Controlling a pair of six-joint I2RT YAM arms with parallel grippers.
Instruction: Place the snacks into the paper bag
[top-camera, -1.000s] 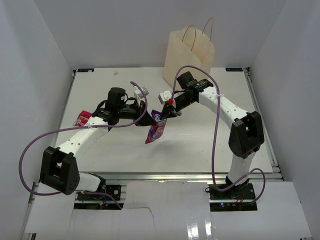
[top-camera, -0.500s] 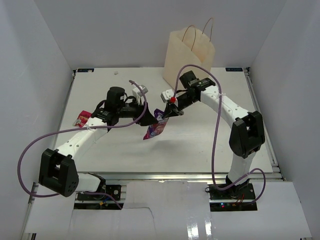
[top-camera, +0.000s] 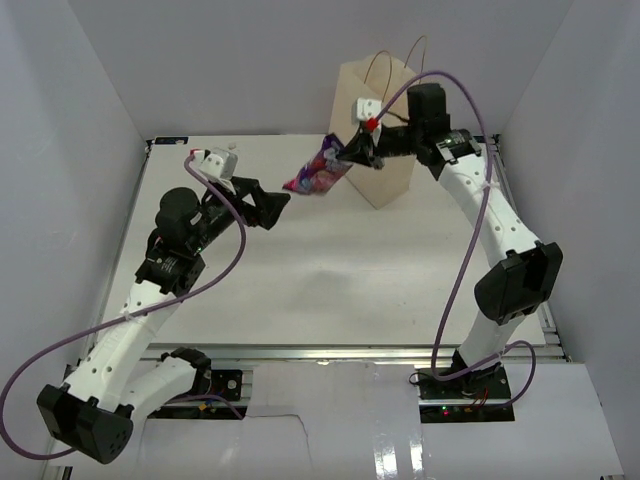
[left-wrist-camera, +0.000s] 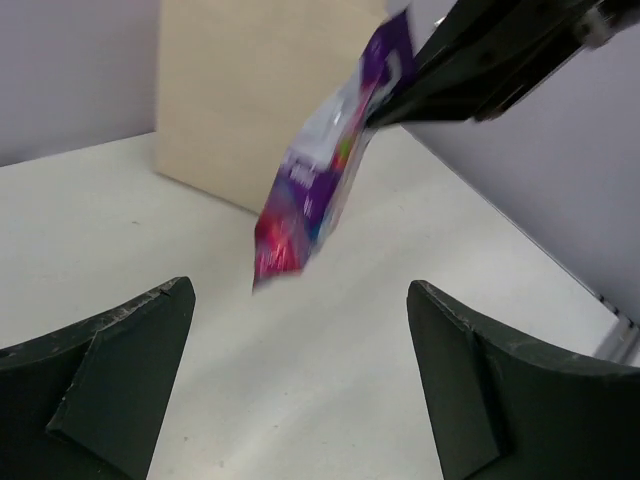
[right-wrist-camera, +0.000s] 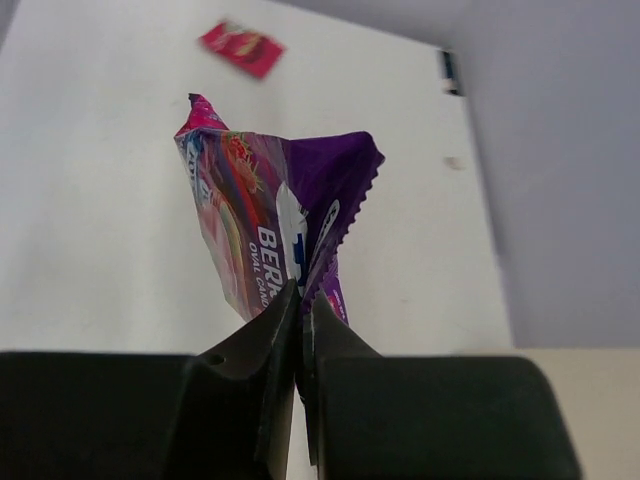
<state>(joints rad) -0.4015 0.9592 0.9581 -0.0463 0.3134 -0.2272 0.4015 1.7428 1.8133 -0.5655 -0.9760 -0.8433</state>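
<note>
Nearest, above the white surface (top-camera: 350, 290): the left tool (top-camera: 266, 200), up in the air, with jaws spread wide and nothing between them. Points toward the packet, a little apart from it, with only free air in the gap.

Next, the purple-magenta packet (top-camera: 314, 176). Hangs tilted in the air over the surface, touching neither the surface nor the bag. Pinched at its serrated purple edge by the right tool (top-camera: 350, 155), with jaws closed tight on that edge. Not inside the bag; just beside the bag's left face in the top view.

Behind it, the paper bag (top-camera: 385, 185), upright at the far edge of the surface, with thin brown handles (top-camera: 417, 52) on top. Partly covered in the top view by the right arm and its purple cable (top-camera: 440, 78).

Far off in the right wrist view, a small red packet (right-wrist-camera: 240, 48), blurred, flat on the surface.
</note>
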